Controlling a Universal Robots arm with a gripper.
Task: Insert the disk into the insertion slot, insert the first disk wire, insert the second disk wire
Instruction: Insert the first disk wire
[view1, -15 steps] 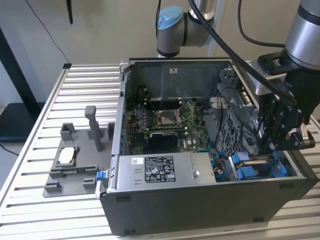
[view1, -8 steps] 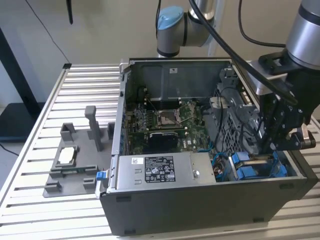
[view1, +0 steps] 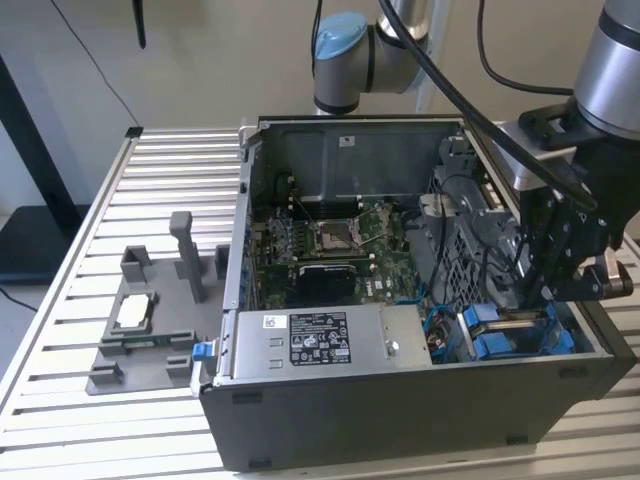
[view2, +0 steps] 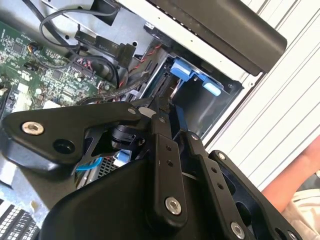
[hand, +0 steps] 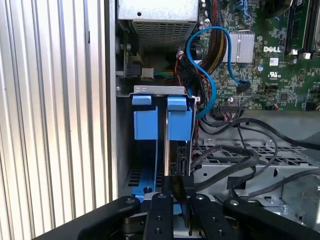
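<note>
Over at the exterior view's left, a grey moulded fixture (view1: 140, 340) is sitting on the ribbed metal surface (view1: 70, 420), and a small silvery square piece (view1: 133, 312) is lying in it. Next along, the open computer case (view1: 400, 425) is lying on its side with its insides facing up. The silver power-supply box (view1: 320, 345) is sitting along the wall nearest the camera, and the green motherboard (view1: 330, 240) is lying behind it. Further right, black cables (view1: 485, 265) are trailing over a grey metal cage (view1: 465, 225). In the case's corner on the exterior view's right, the insertion slot (view1: 520, 325) is sitting between blue plastic rails (view1: 490, 345). The arm's black pincer (view1: 540, 295) is hanging straight down at the slot. In the first wrist view the pincer (hand: 172, 181) is lining up with a thin silvery edge (hand: 166, 140) that is standing between two blue tabs (hand: 141, 100) at the mouth of the slot (hand: 142, 160). I cannot tell whether the pincer is apart, together or clamped on something. In the second wrist view a person's arm (view2: 292, 182) is showing beside the surface.
</note>
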